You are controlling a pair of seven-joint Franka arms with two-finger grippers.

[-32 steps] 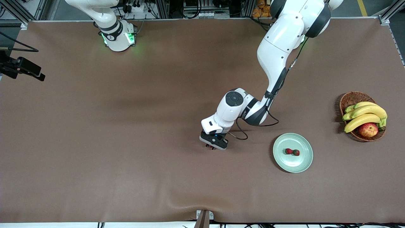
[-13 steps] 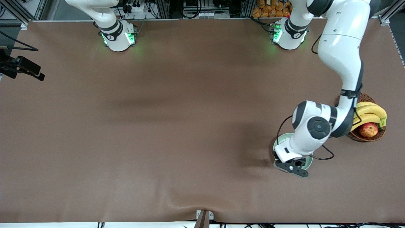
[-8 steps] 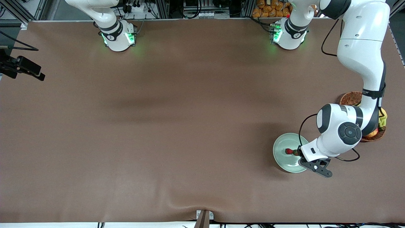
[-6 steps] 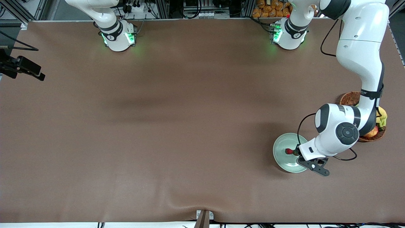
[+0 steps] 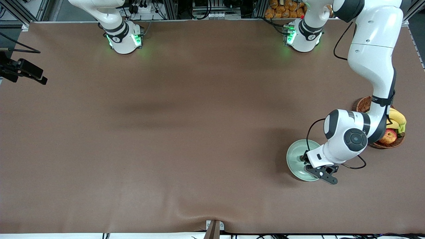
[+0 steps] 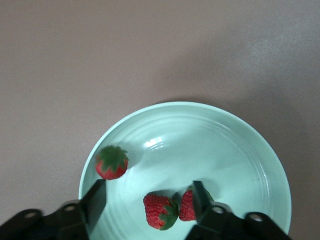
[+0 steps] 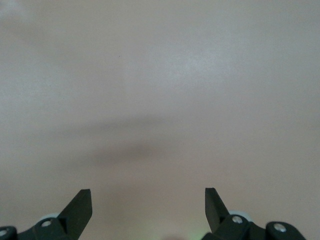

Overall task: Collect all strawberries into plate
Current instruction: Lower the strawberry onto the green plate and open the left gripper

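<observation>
Waiting up at the left edge of the front view, the right gripper (image 7: 148,200) has its fingers spread over bare table, holding nothing. Over toward the left arm's end sits the plate (image 5: 294,161) with all three strawberries (image 6: 111,162) on it. The left gripper (image 6: 148,200) hangs right above it, fingers apart and empty. Just past that, the basket (image 5: 365,103) has bananas (image 5: 396,118) and an apple (image 5: 389,136).

Wicker basket (image 5: 364,103) with bananas (image 5: 396,117), apple (image 5: 388,135)
</observation>
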